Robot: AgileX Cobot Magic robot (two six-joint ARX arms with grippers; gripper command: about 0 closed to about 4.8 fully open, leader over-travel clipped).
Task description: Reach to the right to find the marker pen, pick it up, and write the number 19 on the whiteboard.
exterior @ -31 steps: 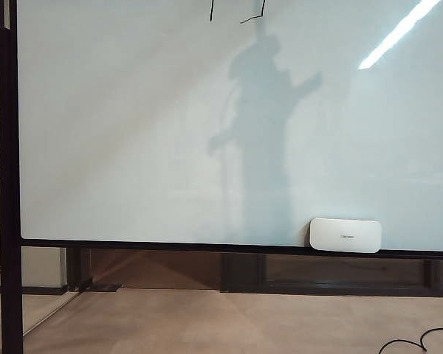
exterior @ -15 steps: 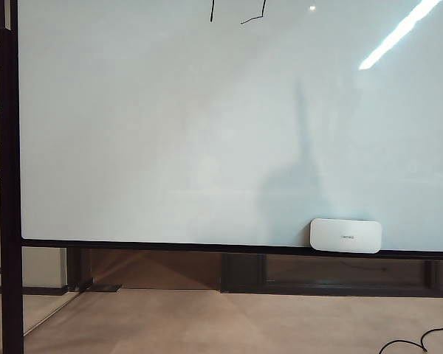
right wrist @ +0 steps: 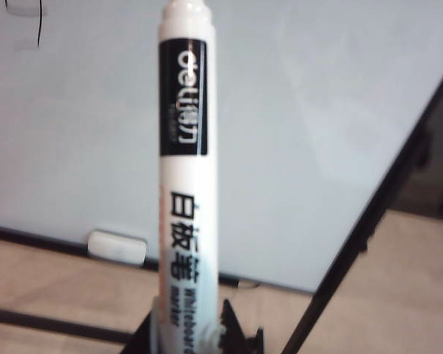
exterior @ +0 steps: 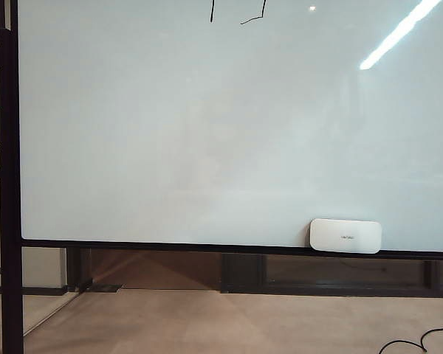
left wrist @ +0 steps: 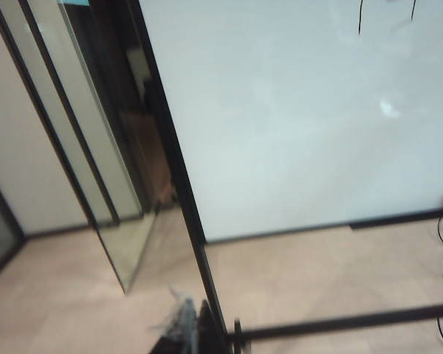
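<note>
Right pincer [right wrist: 188, 328] clamped on marker pen [right wrist: 183, 162], off the whiteboard [exterior: 170, 133] (two strokes [exterior: 238, 12] at top); left pincer [left wrist: 196, 335] state unclear.

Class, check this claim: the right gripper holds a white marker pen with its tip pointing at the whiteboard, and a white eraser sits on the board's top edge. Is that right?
Not quite. The eraser sits on the bottom ledge of the whiteboard, not the top edge; the exterior view shows it. The rest holds: in the right wrist view the right gripper holds the white marker pen, tip toward the board.
</note>
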